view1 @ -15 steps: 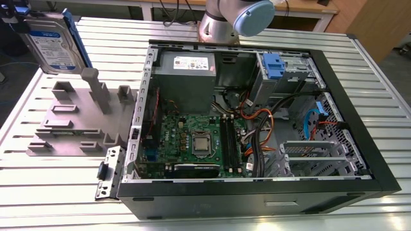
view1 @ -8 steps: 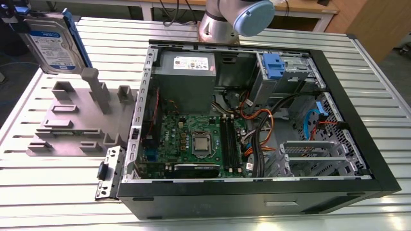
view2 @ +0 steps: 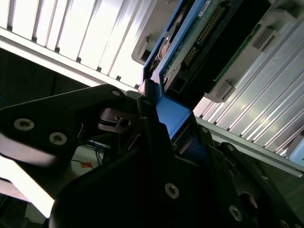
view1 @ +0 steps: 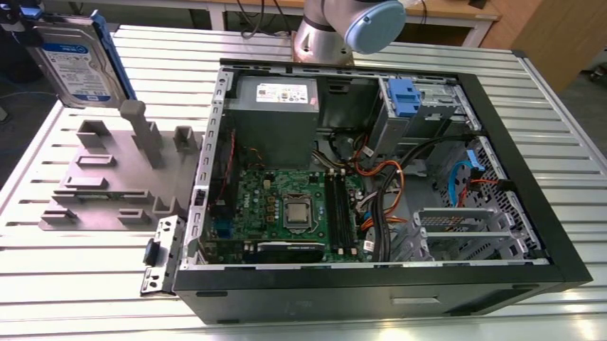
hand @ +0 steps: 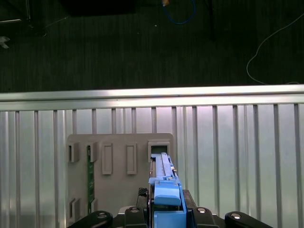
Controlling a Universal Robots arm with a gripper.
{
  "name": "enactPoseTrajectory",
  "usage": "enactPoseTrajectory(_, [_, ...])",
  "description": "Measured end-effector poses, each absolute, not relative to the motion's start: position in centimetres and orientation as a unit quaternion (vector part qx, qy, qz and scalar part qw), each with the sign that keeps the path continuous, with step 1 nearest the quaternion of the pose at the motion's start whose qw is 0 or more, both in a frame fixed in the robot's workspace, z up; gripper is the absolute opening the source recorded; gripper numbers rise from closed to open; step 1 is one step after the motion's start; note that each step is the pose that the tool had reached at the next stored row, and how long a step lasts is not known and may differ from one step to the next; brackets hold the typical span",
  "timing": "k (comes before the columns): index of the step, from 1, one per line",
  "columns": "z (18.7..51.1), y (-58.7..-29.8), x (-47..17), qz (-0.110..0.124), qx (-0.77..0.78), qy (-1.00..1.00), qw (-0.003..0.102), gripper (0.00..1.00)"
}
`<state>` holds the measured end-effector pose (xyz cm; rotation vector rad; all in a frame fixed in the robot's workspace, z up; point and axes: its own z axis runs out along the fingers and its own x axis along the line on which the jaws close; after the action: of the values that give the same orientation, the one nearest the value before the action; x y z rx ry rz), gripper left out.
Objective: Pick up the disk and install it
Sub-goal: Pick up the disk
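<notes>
The disk (view1: 81, 60), a silver drive with a blue-and-white label in a blue carrier, hangs upright at the exterior view's far left, above the grey slotted holder (view1: 114, 177). My gripper (view1: 24, 18) grips it from the top. In the second wrist view the gripper (view2: 175, 121) is shut on the blue carrier, and the disk's circuit-board underside (view2: 209, 42) extends away from the fingers (view2: 147, 102). The first wrist view looks down the disk's blue edge (hand: 165, 183) onto the holder (hand: 118, 161).
An open computer case (view1: 531, 177) lies on the slatted metal table (view1: 76, 284), to the exterior view's right of the holder. Inside are a motherboard (view1: 284, 206), a grey power supply (view1: 275, 92), cables and a blue bracket (view1: 403, 96) at a drive bay. The arm's base (view1: 332, 32) stands behind the case.
</notes>
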<state>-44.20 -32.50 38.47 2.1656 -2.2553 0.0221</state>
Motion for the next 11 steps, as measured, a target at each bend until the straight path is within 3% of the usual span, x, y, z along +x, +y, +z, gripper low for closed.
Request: enactPoseTrajectory(11, [38.75, -32.5, -44.2, 0.007, 0.693, -0.721, 0.007, 0.36])
